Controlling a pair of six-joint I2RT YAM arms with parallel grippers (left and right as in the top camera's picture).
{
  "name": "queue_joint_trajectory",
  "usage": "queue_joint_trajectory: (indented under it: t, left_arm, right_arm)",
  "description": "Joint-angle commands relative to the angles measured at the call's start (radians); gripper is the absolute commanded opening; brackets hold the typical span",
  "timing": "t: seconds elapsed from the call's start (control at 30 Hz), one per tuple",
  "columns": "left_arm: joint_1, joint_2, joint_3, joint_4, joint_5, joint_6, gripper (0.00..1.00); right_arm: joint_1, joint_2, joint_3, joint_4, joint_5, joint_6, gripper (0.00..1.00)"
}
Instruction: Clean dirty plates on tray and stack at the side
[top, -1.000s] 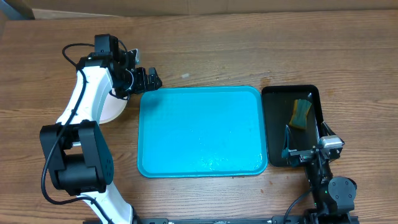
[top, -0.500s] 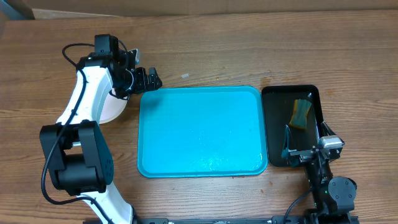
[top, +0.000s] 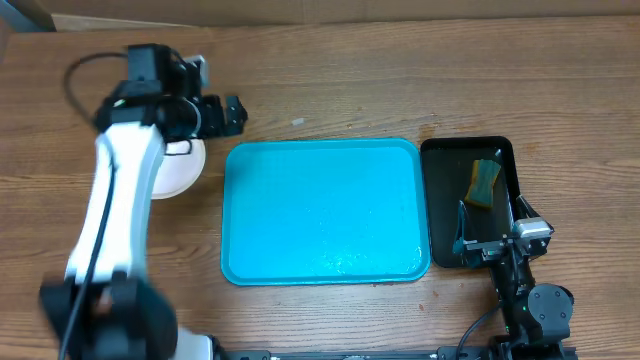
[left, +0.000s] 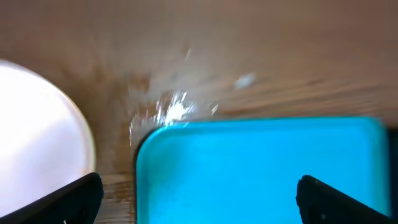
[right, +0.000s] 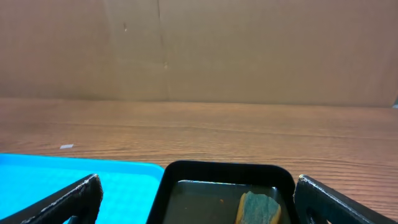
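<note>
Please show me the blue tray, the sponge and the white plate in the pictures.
blue tray (top: 320, 210): overhead view, bare middle of its floor.
sponge (top: 484, 182): overhead view, middle of its top.
white plate (top: 182, 172): overhead view, its uncovered right part.

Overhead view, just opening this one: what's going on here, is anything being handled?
Nothing is held right now. The tray is bare, and the plates sit on the table left of it, partly covered by the left arm; how many are stacked cannot be told. The left gripper hangs open near the tray's far left corner. The right gripper is open over the black tray, where a sponge lies.
</note>
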Motion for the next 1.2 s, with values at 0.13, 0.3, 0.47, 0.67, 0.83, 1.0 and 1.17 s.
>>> queue_joint_trajectory:
  t: [0.13,0.3,0.47,0.67,0.83,1.0,1.17]
  left_arm:
    - [-0.003,-0.437,0.006,0.002,-0.006,-0.014,1.0]
    - [-0.003,-0.645,0.005,0.001,-0.006,-0.014,1.0]
    - [-0.003,-0.834,-0.022,-0.023,-0.024,-0.002,1.0]
    - [-0.003,-1.046,-0.206,-0.023,-0.054,-0.003,1.0]
    - [-0.003,-1.223,-0.404,-0.001,-0.074,-0.004,1.0]
    - [-0.003,-1.38,-0.595,0.133,-0.074,-0.015,1.0]
    - [-0.003,-1.519,-0.758,0.374,-0.074,-0.034,1.0]
  right_arm:
    - [-0.006,-0.012,-0.011,0.006,-0.002,-0.004,1.0]
    - [-0.006,-0.012,-0.011,0.006,-0.002,-0.004,1.0]
    - [-0.006,-0.012,-0.011,0.006,-0.002,-0.004,1.0]
    - [-0.006,-0.012,-0.011,0.006,-0.002,-0.004,1.0]
    - [-0.006,-0.012,-0.011,0.006,-0.002,-0.004,1.0]
    - [-0.006,-0.012,-0.011,0.006,-0.002,-0.004,1.0]
    - [-0.006,-0.011,-0.011,0.006,-0.002,-0.004,1.0]
